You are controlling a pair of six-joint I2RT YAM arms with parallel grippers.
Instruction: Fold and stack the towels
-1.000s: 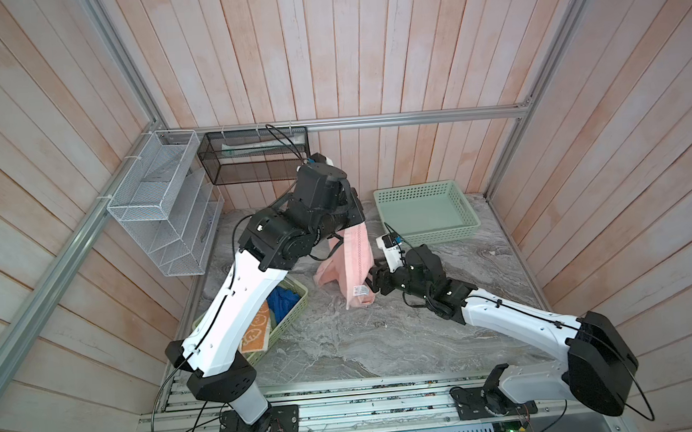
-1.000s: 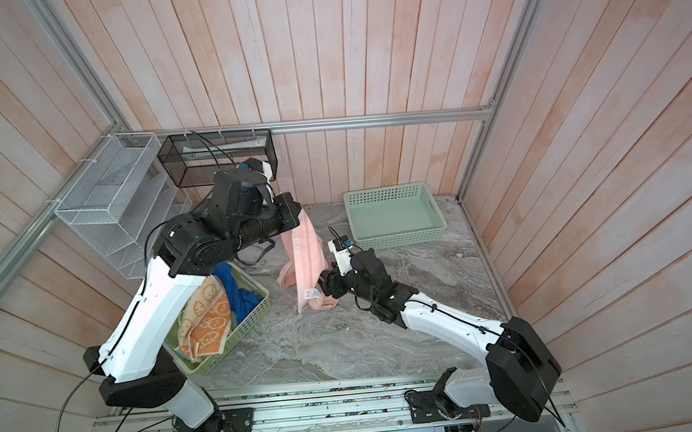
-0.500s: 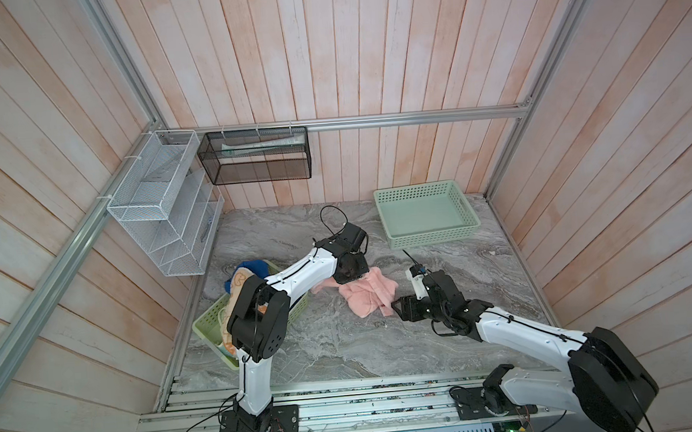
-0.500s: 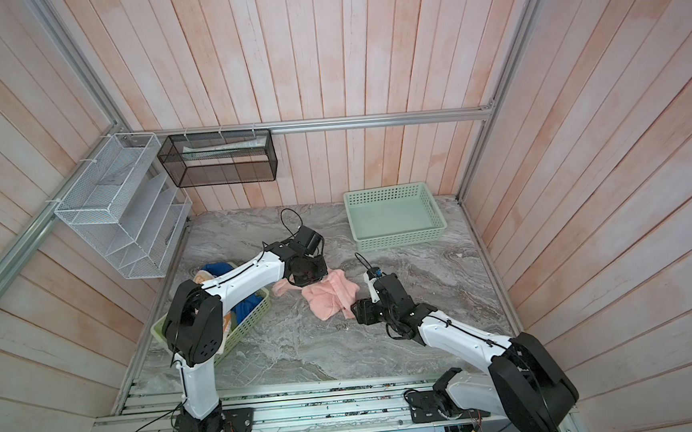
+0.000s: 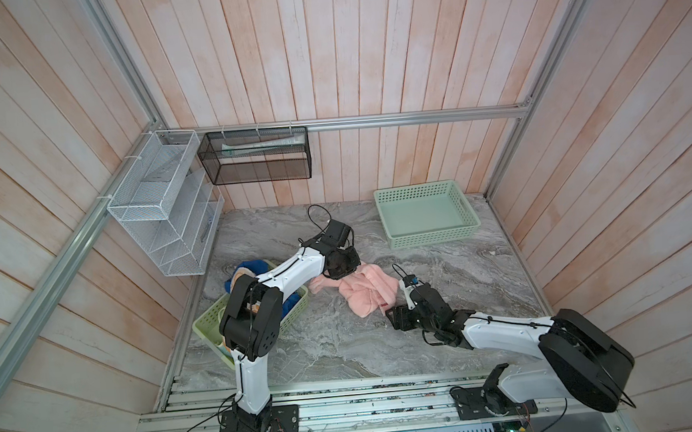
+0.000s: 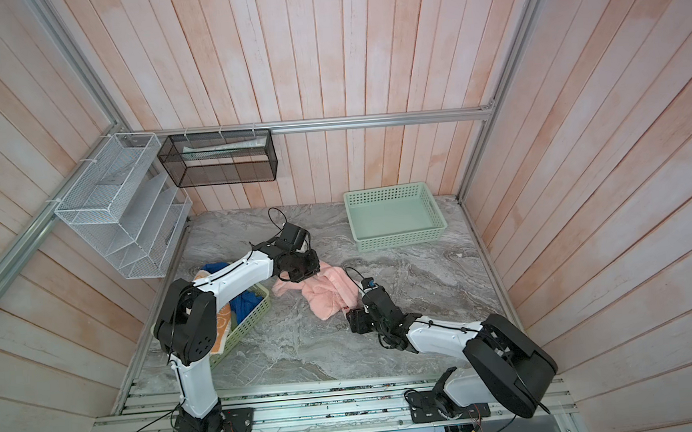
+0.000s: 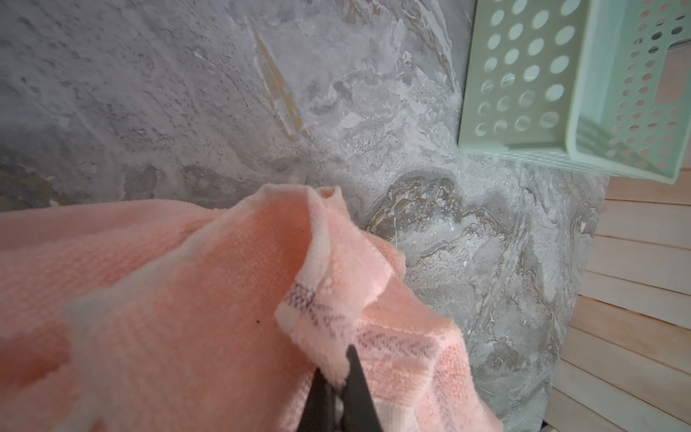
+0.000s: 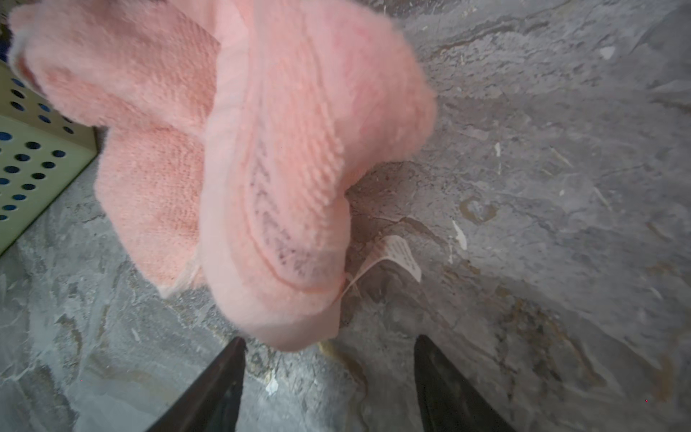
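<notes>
We see the pink towel lying rumpled near the middle of the grey marble table. One end trails toward the left basket and the other reaches toward the right arm. The left gripper is down at the towel's back edge, its two dark fingers pressed together on a fold of the hem, so a small peak of cloth stands up from the pinch. In both top views the wrist body covers that spot. The right gripper sits low over the table at the towel's near end with its fingers spread wide. The rounded end of the towel comes down just to the gap between the tips. We cannot tell whether it touches them, but nothing is pinched there. A white care label sticks out from that end and lies on the marble. In the left basket, partly hidden by the left arm, we make out the blue towel and, beside it, the orange towel. The back basket stands at the table's far right corner, well apart from the pink towel.
</notes>
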